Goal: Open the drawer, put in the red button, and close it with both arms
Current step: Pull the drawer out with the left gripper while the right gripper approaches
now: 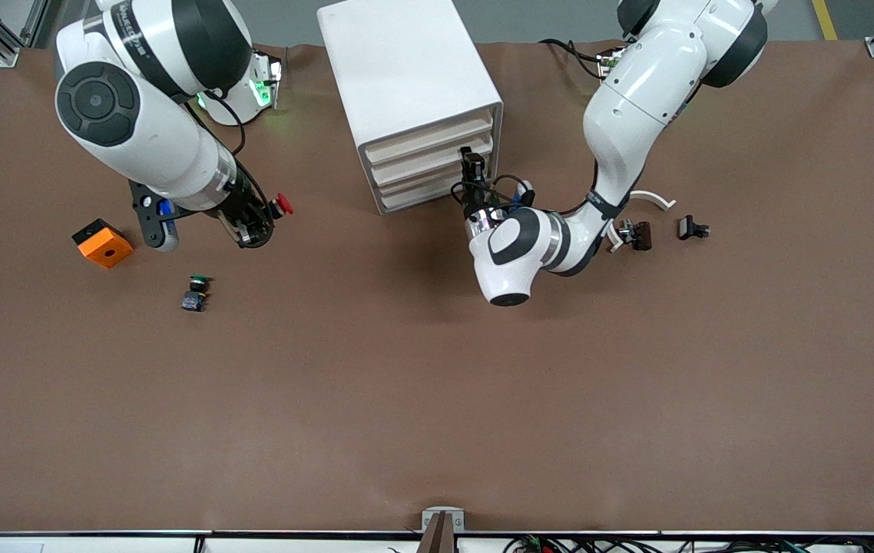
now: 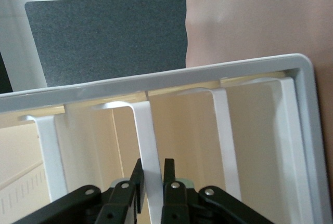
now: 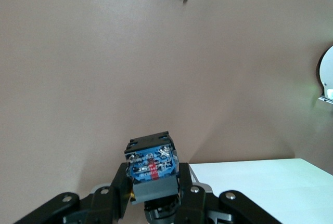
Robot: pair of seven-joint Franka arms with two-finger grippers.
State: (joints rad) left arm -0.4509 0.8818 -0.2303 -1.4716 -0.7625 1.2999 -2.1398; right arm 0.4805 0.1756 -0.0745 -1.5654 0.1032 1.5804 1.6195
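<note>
Already the right gripper [image 1: 256, 225] is clamped on the red button [image 1: 282, 205], held in the air near the right arm's end of the worktop, toward the edge where the bases stand; in the right wrist view the button's [image 3: 151, 162] blue-and-black body sits squeezed between the fingers [image 3: 117, 190]. The left gripper [image 1: 472, 170] is at the cabinet's [image 1: 406, 84] cream fronts, its fingers [image 2: 136, 182] pinched on a thin white handle [image 2: 148, 146]. From these views I cannot say surely that this handle belongs to the top drawer [image 1: 429, 135]; in the front view the gripper looks level with a lower front, so the wrong tray may come out.

Other risks: the light cabinet could slide toward the front edge instead of the drawer opening, since nothing braces it. The button is small and gripped by its body, so it may twist or slip during the carry. The green button [image 1: 196, 293], lying nearer the front edge, is a look-alike but out of the path.
</note>
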